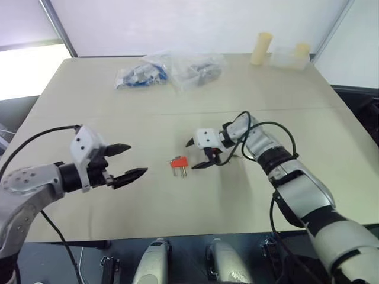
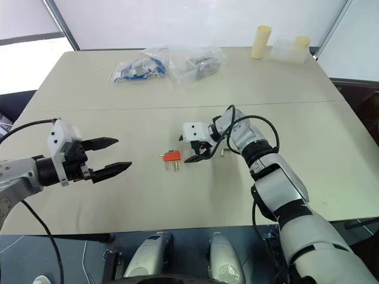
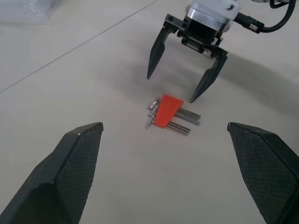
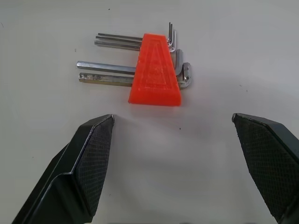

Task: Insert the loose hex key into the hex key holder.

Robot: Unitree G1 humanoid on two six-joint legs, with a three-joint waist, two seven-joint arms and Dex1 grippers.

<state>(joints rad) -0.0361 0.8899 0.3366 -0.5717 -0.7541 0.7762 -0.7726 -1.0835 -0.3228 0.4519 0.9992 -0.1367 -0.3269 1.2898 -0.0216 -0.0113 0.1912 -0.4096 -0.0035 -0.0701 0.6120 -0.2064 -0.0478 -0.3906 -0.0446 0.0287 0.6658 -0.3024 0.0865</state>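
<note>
One red holder [image 4: 155, 72] with five keys in it, one loose key [image 2: 223, 151], two clear bags [image 1: 138, 75] [image 1: 198, 69], two cream cylinders [image 1: 261, 48] [image 1: 302, 50], one clear box [image 1: 288, 58], two tools [image 1: 122, 161] [image 1: 198, 153].

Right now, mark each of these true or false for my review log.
1. The small red-orange plastic hex key holder lies on the beige table. True.
2. The right gripper is clamped on the holder. False: its jaws stand open beside it, not touching.
3. The left gripper holds a hex key. False: it is open and empty.
4. Clear plastic bags of parts sit at the table's far side. True.
5. Metal keys stick out of the holder. True.
</note>
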